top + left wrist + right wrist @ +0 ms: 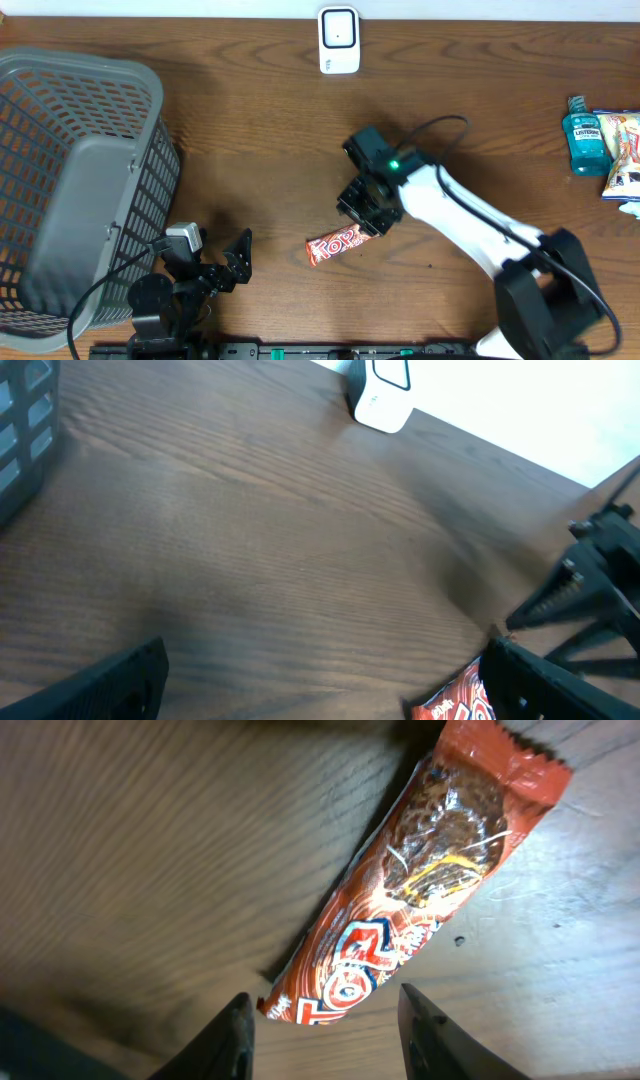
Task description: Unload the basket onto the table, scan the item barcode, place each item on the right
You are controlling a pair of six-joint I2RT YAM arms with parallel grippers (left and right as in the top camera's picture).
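Overhead: right gripper [363, 220] sits low over the right end of the bar [338, 243], mid-table.
Right wrist view shows the red bar lying flat on the table [260, 130], with its near end between the two fingers [238, 1035]; the jaws are partly narrowed around it, but I cannot tell whether they pinch it. The scanner [339, 40] stands at the far edge, well apart from the bar. The left gripper [320, 685] hangs near the front edge with its jaws wide and nothing between them, beside the basket [80, 180] at the left. A mouthwash bottle [587, 140] and snack packs [622, 150] lie at the far right.
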